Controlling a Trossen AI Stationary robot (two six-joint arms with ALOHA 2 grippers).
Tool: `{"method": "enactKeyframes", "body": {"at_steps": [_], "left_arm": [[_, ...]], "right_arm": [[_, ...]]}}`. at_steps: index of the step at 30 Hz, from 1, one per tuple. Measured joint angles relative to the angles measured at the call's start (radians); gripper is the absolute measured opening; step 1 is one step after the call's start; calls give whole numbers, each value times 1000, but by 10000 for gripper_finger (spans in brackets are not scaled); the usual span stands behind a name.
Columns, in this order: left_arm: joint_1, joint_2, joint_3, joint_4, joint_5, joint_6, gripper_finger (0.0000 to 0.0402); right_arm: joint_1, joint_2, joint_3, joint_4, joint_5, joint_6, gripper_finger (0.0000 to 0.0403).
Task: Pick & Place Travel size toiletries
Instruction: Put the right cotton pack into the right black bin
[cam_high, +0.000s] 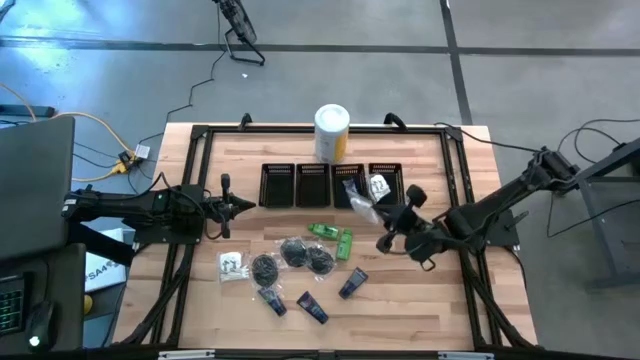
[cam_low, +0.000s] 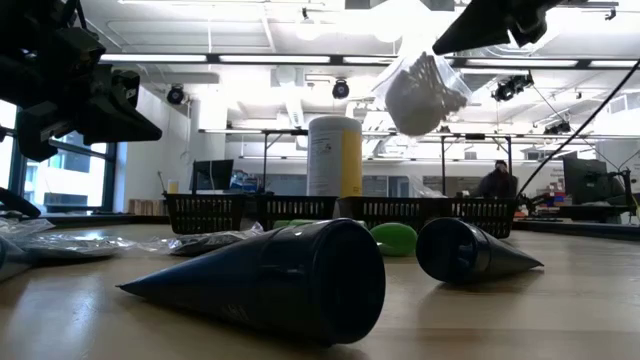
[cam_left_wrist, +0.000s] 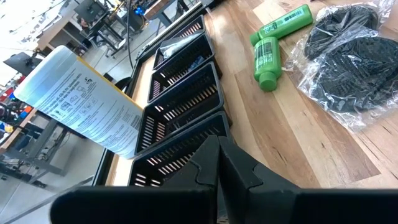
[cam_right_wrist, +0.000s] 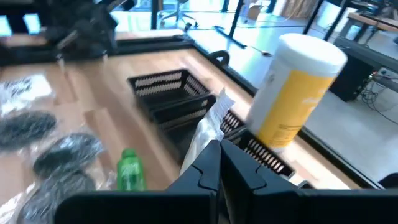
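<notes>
A clear sachet (cam_high: 358, 194) was clamped in the right gripper (cam_high: 385, 215), at its ten o'clock; its white contents (cam_low: 425, 95) were shown in the low view. The left gripper (cam_high: 240, 207) was held closed.

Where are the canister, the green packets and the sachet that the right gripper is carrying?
canister (cam_high: 332, 121): high view, on its white lid.
green packets (cam_high: 345, 243): high view, on the right-hand packet's body.
sachet (cam_low: 425, 92): low view, on its white bulging middle, hanging from the right gripper.
</notes>
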Motion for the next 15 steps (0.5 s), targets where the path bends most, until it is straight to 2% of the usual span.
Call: {"method": "enactKeyframes", "body": {"at_steps": [5,15], "left_arm": [[0,0,0,0,0,0,1],[0,0,0,0,0,1,1]], "right_arm": [[-64,-32,0,-52,-1,8,2],[-225,-28,0,-334,-48,211,2]]}}
